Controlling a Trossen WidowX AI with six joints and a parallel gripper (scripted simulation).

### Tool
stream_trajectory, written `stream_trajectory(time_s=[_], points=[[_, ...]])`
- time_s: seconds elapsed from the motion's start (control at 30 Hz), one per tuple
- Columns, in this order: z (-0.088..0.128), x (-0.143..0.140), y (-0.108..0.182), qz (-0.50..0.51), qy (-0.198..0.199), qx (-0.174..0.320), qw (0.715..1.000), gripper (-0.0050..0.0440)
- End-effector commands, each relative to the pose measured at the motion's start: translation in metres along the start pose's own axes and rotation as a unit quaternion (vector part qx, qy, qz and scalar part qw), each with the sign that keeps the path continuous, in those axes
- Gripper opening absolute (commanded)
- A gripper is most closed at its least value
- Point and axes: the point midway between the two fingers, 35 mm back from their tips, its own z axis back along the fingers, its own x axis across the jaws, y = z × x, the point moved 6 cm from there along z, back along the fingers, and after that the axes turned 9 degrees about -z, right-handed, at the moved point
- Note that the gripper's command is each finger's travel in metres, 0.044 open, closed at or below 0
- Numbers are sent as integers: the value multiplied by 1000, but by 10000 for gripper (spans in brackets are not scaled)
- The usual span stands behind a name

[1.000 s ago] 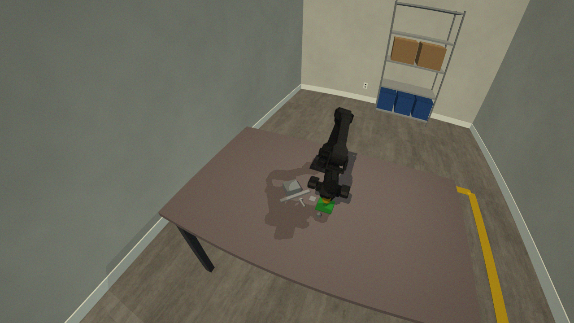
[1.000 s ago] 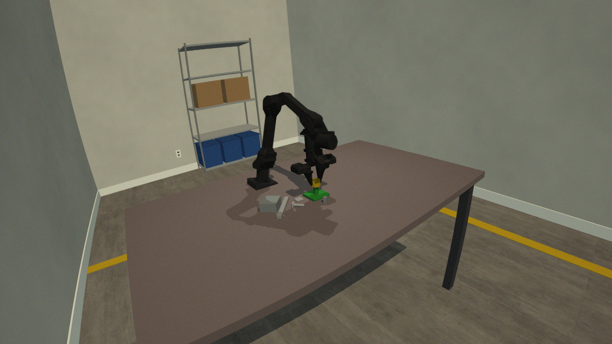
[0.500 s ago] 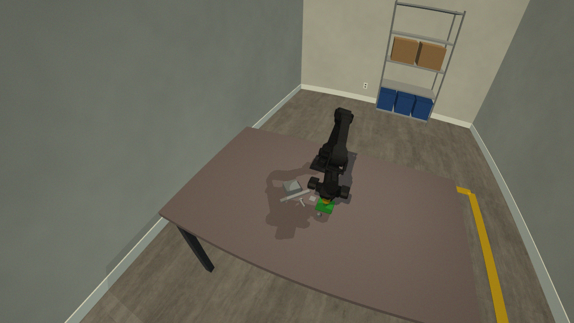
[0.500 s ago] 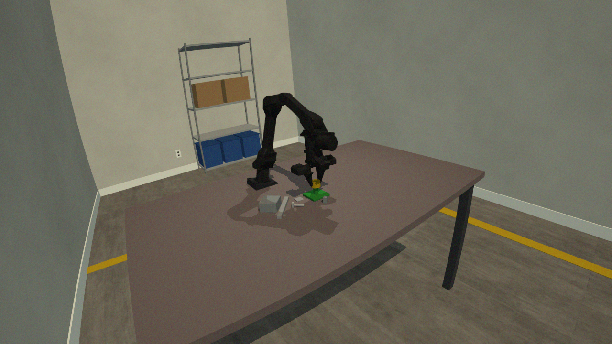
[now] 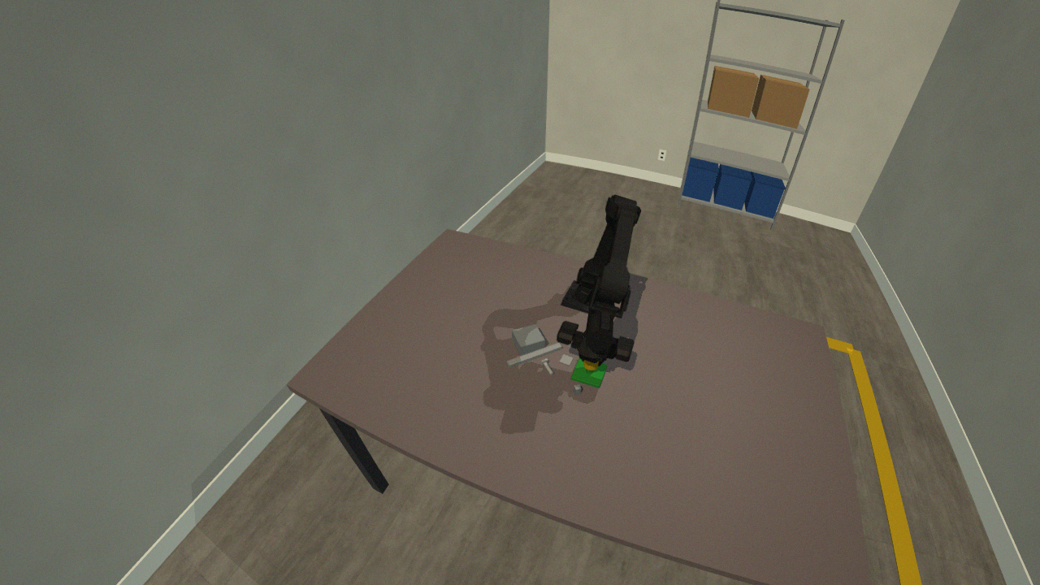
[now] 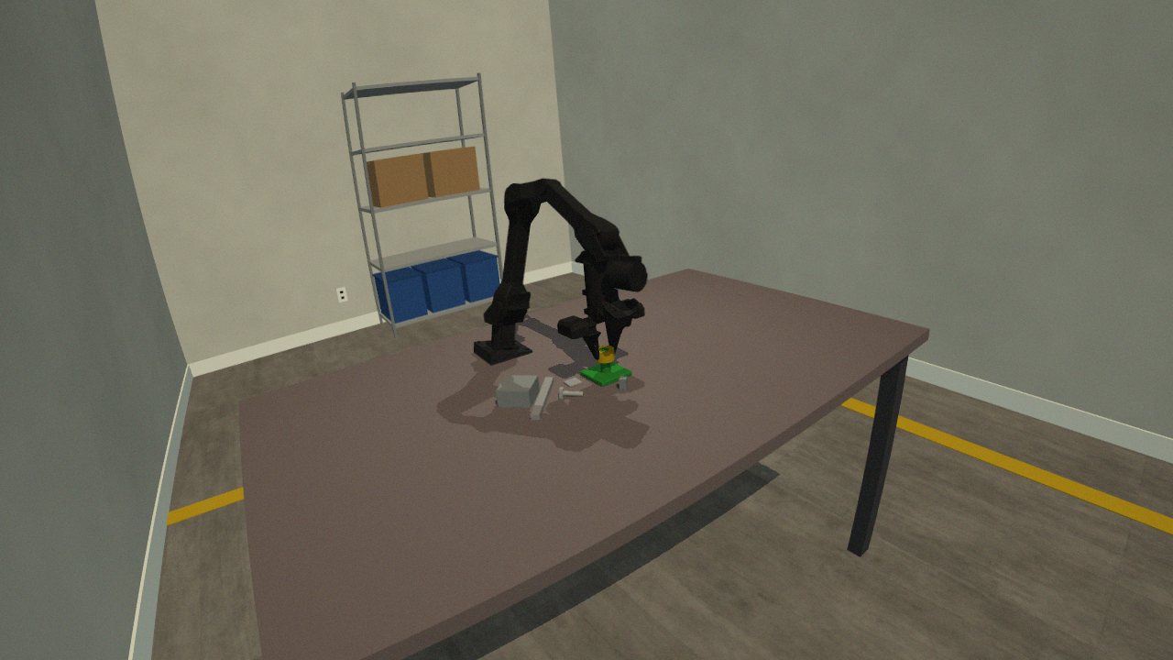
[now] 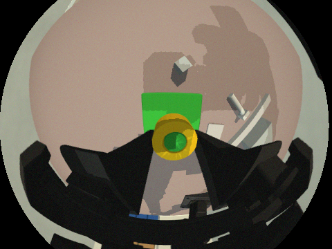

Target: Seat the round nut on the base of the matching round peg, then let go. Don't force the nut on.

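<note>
The black arm [image 6: 537, 201] is seen in the exterior view rising from its base plate [image 6: 484, 354] at centre frame, bent over at a high elbow and brought steeply down toward the table [image 6: 738, 345]. The gripper [image 6: 605, 351] is pointed straight downward, and its fingers are clamped on the yellow round nut [image 7: 174, 142], which is held between them. In the wrist view, at centre frame, the green round peg [image 7: 174, 141] is seen through the nut's hole, so the nut is ringed around the peg. The green peg base [image 7: 171, 106] is visible just above the nut in that view. How far down the peg the nut sits cannot be told. Grey parts [image 6: 516, 392] are scattered left of the base.
</note>
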Motion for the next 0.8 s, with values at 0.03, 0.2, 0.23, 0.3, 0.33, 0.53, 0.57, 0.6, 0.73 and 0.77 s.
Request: stream_trajectory(time_s=[0.03, 0.2, 0.23, 0.3, 0.33, 0.53, 0.57, 0.6, 0.73, 0.77], points=[[3, 1, -1, 0, -3, -9, 1000, -50], [2, 1, -1, 0, -3, -9, 1000, -50], [1, 1, -1, 0, -3, -9, 1000, -50], [1, 1, -1, 0, -3, -9, 1000, -50], [0, 1, -1, 0, -3, -9, 1000, -50], [-1, 1, -1, 0, -3, -9, 1000, -50], [-1, 1, -1, 0, -3, -9, 1000, -50], [-2, 1, -1, 0, -3, -9, 1000, -50], [-3, 1, -1, 0, -3, -9, 1000, -50], [-3, 1, -1, 0, -3, -9, 1000, -50]])
